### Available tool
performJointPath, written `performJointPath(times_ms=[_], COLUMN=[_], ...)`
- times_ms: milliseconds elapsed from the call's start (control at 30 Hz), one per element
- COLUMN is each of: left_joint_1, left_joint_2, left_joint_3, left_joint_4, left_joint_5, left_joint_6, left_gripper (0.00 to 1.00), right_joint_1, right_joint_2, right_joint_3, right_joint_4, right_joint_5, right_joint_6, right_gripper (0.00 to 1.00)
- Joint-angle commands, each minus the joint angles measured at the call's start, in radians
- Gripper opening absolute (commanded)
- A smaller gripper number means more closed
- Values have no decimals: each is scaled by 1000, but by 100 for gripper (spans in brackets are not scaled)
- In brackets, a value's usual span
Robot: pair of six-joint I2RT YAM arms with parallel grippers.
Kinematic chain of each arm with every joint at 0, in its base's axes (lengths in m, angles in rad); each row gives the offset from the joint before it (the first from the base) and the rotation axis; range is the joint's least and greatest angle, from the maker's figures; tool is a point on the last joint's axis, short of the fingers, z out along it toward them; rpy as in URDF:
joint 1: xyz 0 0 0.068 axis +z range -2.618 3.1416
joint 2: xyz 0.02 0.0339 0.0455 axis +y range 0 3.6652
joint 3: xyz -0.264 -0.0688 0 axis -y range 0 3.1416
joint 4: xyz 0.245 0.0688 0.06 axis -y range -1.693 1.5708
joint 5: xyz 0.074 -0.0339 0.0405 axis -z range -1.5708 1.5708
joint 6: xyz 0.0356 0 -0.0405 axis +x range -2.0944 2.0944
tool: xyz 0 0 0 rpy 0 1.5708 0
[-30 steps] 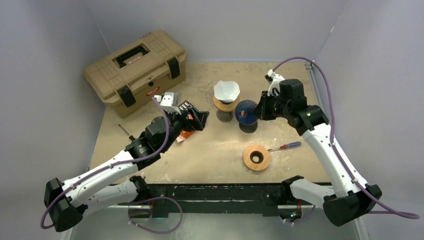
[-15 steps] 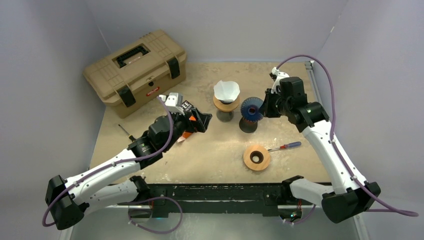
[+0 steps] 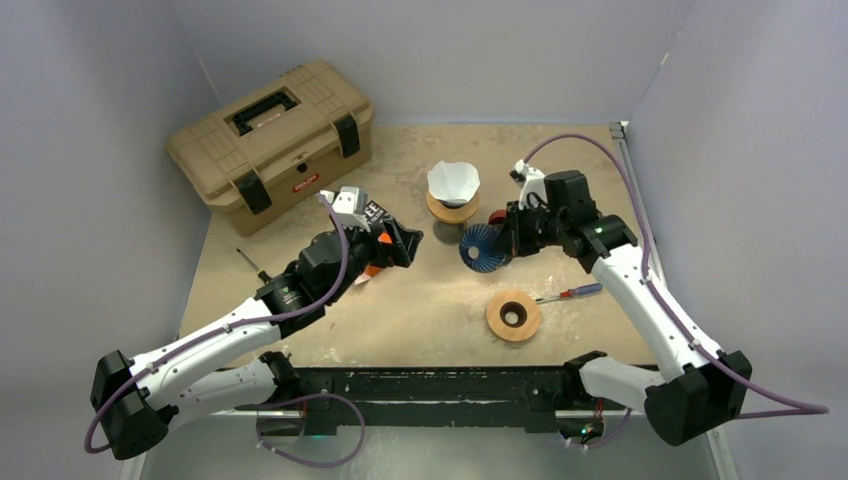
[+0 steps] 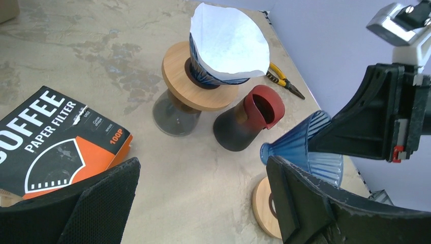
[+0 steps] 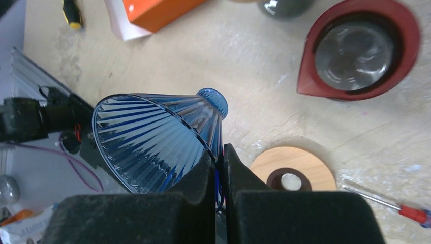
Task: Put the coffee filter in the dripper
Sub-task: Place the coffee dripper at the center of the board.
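Observation:
A blue ribbed dripper [image 3: 483,248] hangs tilted on its side above the table, and my right gripper [image 3: 507,236] is shut on its rim. The right wrist view shows the dripper's wall [image 5: 152,137] pinched between the right gripper's [image 5: 219,152] jaws. A white coffee filter [image 3: 453,181] sits in a second dripper on a wooden collar over a glass carafe [image 4: 175,114]. My left gripper [image 3: 398,243] hovers open beside the filter box [image 4: 51,137], holding nothing. In its own view the left gripper [image 4: 203,173] has bare table between its jaws, with the white filter [image 4: 228,43] ahead of it.
A dark carafe with a red rim [image 3: 497,217] stands uncovered behind the blue dripper. A loose wooden ring [image 3: 513,315] and a blue-handled screwdriver [image 3: 572,293] lie near the front. A tan toolbox [image 3: 270,140] stands at the back left. Yellow pliers [image 4: 284,84] lie to the right of the carafes.
My right gripper has lowered the blue dripper a little. The left arm has barely moved.

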Motion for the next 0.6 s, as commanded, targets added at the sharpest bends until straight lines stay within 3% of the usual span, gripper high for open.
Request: performJointPath(times_ms=[0, 133, 333, 567], left_joint_1=[3, 3, 4, 4], left_joint_2=[-5, -10, -19, -17], left_joint_3=[46, 43, 44, 46], left_joint_4=[-24, -29, -36, -33], left_joint_5=[-4, -8, -15, -16], left_joint_6=[17, 8, 7, 6], left_gripper=[95, 95, 95, 94], right_joint_1=[64, 175, 205, 224], right_joint_2=[-13, -15, -39, 0], right_joint_3=[-57, -141, -283, -328], right_joint_4=[73, 104, 176, 214], right_joint_5=[-49, 41, 29, 12], right_joint_6=[-4, 70, 139, 141], right_gripper=[0, 0, 0, 17])
